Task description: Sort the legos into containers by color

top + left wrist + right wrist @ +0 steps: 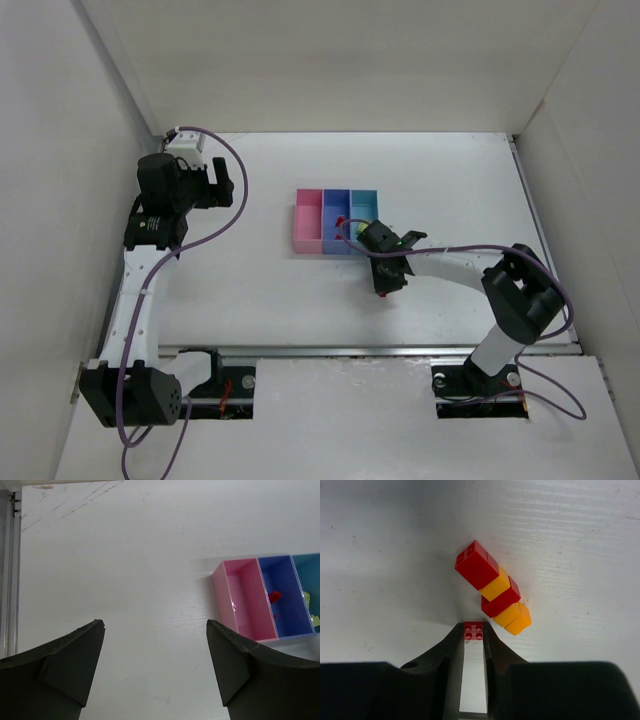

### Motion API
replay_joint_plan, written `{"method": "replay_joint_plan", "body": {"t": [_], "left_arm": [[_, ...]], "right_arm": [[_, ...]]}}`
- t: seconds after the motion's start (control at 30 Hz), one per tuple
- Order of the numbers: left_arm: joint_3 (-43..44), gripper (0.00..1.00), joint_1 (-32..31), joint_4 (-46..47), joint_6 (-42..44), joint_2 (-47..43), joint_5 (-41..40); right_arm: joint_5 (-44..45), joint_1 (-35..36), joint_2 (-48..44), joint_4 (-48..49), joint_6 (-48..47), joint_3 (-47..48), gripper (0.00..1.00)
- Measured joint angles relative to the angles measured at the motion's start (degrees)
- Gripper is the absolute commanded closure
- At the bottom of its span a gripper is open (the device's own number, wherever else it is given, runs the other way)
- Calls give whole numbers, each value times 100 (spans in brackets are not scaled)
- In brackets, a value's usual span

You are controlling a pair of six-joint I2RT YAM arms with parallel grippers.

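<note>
**Right pincer clamps a small red brick near the bins**

We see the right pincer (473,630) clenched on a small red brick (473,631), just short of a stack of red and orange bricks (492,587) lying on the counter (580,540). From above, this arm hides those bricks and covers the near end of the light blue bin (366,203). The left pincer (155,645) hangs released, well apart from the pink bin (245,605). The blue bin (287,615) holds a red piece (274,596). A yellow-green piece (306,599) is cut off at the frame edge.

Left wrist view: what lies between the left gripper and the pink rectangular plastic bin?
Only bare white table, seen in the left wrist view, between left gripper and pink plastic bin.
</note>
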Motion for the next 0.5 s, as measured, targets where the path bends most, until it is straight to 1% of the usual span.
{"method": "replay_joint_plan", "body": {"t": [0.07,0.1,0.13,0.5], "left_arm": [[0,19,0,0,0,0,0],[0,19,0,0,0,0,0],[0,19,0,0,0,0,0],[0,19,0,0,0,0,0]], "right_arm": [[-7,0,2,28,4,0,86],[-9,0,0,35,9,-2,95],[-20,0,0,48,2,-4,99],[-92,2,-138,31,48,-4,100]]}}
